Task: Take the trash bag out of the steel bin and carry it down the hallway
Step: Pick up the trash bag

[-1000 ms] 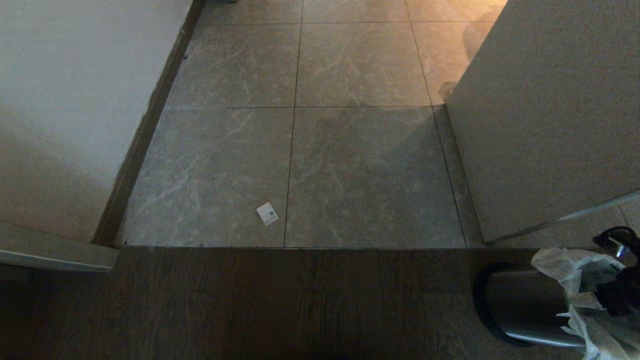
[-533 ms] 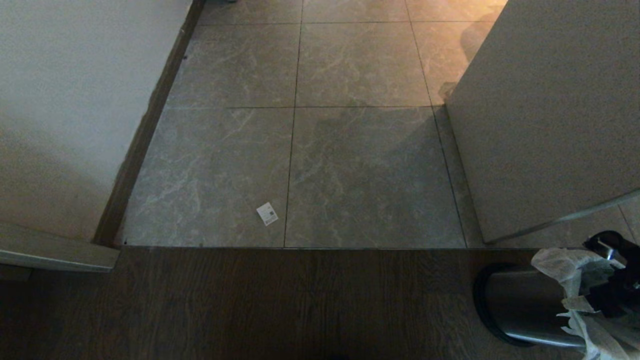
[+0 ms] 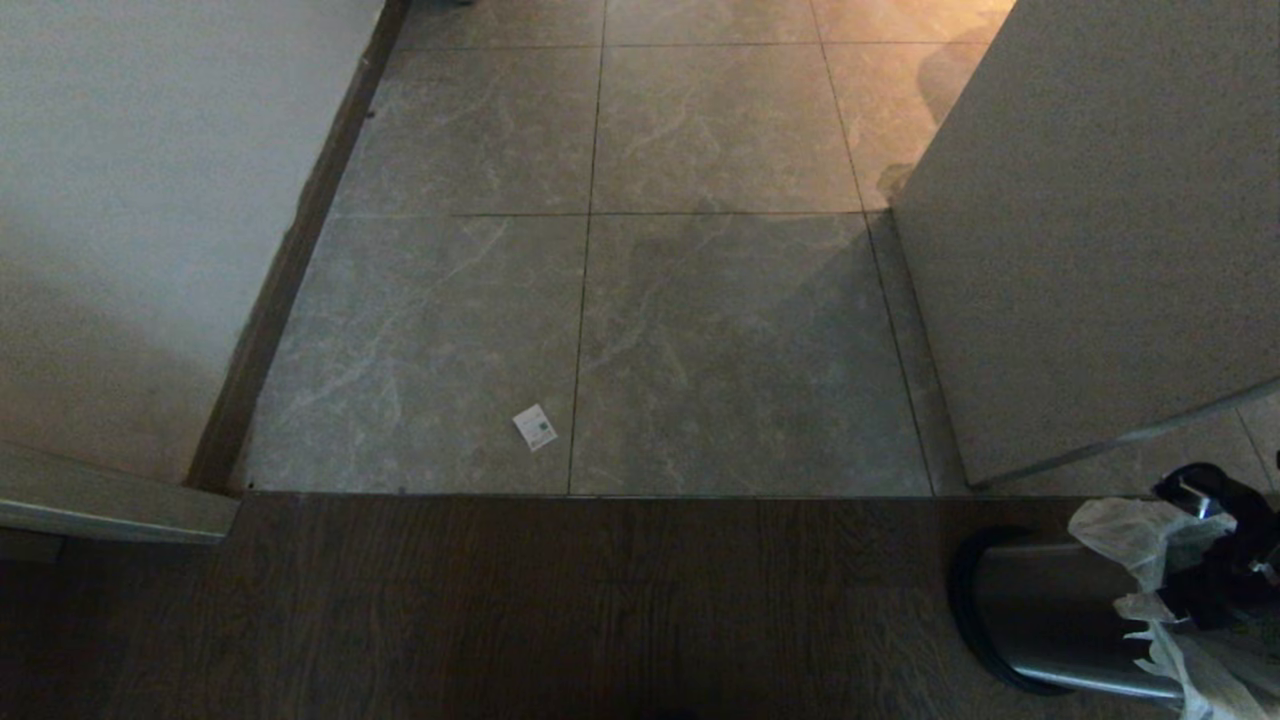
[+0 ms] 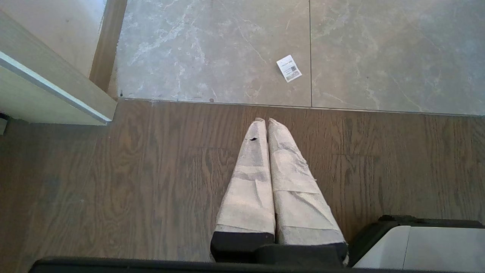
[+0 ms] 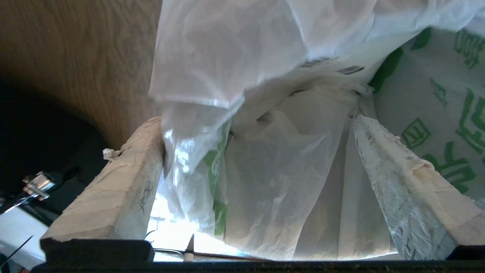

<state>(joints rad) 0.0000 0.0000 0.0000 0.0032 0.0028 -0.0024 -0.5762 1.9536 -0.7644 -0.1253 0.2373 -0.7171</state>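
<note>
The steel bin (image 3: pixel 1050 610) stands on dark wood floor at the lower right of the head view, with the white trash bag (image 3: pixel 1130 530) crumpled over its mouth. My right gripper (image 3: pixel 1215 545) is down at the bag's rim, partly cut off by the picture's edge. In the right wrist view my right gripper (image 5: pixel 255 121) is open, its taped fingers (image 5: pixel 125 189) wide apart, and loose film of the green-printed trash bag (image 5: pixel 288 159) hangs between them. My left gripper (image 4: pixel 266 122) is shut and empty, parked over the wood floor. The hallway (image 3: pixel 720 330) of grey tiles runs ahead.
A white wall with a dark baseboard (image 3: pixel 130 220) bounds the hallway on the left, and a pale wall corner (image 3: pixel 1090 230) stands close behind the bin on the right. A small paper slip (image 3: pixel 535 427) lies on the tiles near the threshold to the wood floor (image 3: pixel 500 610).
My right gripper has shifted a little to the left over the bin's mouth, and the bag's rim has sagged slightly. The left arm and the head view have stayed still.
</note>
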